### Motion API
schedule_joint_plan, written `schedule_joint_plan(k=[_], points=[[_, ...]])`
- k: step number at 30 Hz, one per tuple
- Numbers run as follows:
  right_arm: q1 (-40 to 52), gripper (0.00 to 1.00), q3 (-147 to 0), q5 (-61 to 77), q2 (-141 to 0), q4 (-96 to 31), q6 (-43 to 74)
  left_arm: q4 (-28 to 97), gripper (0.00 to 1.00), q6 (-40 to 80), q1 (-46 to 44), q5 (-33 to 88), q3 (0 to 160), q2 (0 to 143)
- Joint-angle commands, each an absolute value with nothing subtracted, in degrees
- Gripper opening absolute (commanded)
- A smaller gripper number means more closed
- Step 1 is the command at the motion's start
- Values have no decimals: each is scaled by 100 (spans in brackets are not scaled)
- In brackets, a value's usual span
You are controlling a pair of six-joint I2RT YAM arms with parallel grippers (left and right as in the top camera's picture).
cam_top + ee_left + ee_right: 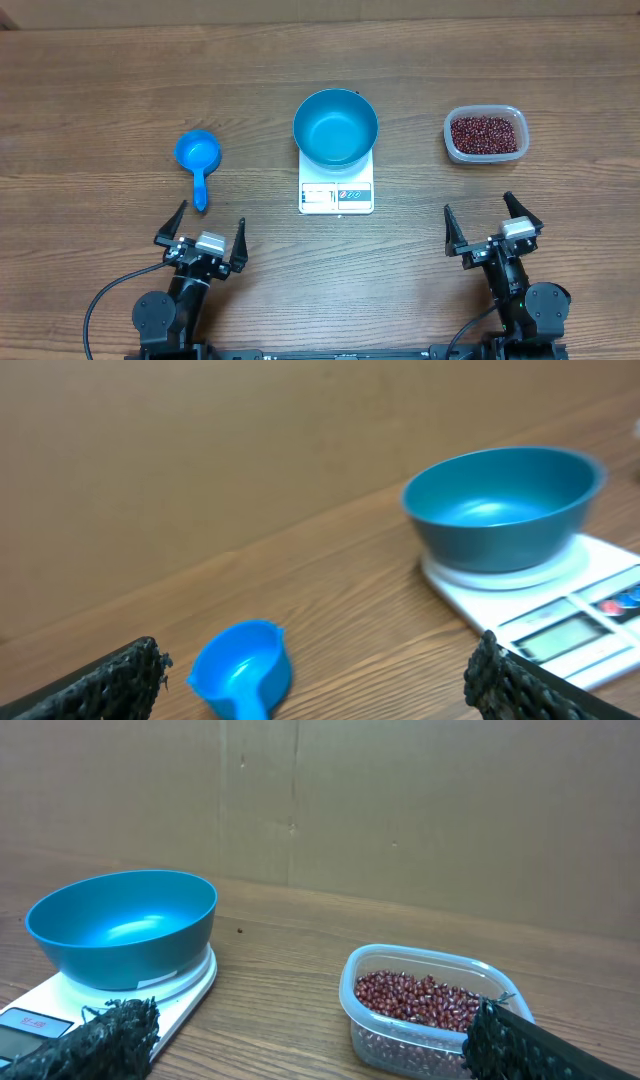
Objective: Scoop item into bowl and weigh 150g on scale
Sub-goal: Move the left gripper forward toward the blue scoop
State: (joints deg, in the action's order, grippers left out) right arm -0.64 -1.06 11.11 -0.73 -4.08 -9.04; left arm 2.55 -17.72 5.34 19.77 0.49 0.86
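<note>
Brown wood-grain table (100,80) fills the view, with a plain tan wall behind it. Both arms sit at the near edge, the left gripper (212,213) and the right gripper (478,202) each spread wide and grasping nothing. At the centre a white scale (337,196) carries the blue bowl (335,128). A clear tub (484,160) stands to the right, well apart from the scale. A small blue scoop (197,152) lies to the left, handle toward the left gripper. Red-brown beans (486,134) lie heaped in the tub.
</note>
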Motion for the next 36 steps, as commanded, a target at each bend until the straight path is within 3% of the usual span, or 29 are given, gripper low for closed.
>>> schedule_joint_plan(k=[1, 6, 12, 36], points=[[-27, 100, -45, 1055, -16, -379, -880, 121, 100, -1496, 523, 2512, 27, 32], [-27, 100, -45, 1055, -16, -379, -880, -263, 99, -1302, 526, 2499, 27, 32], [-27, 100, -45, 1055, -16, -379, -880, -325, 100, 19, 523, 2099, 27, 32], [-27, 100, -45, 1055, -16, -379, -880, 502, 100, 172, 523, 1953, 952, 36]])
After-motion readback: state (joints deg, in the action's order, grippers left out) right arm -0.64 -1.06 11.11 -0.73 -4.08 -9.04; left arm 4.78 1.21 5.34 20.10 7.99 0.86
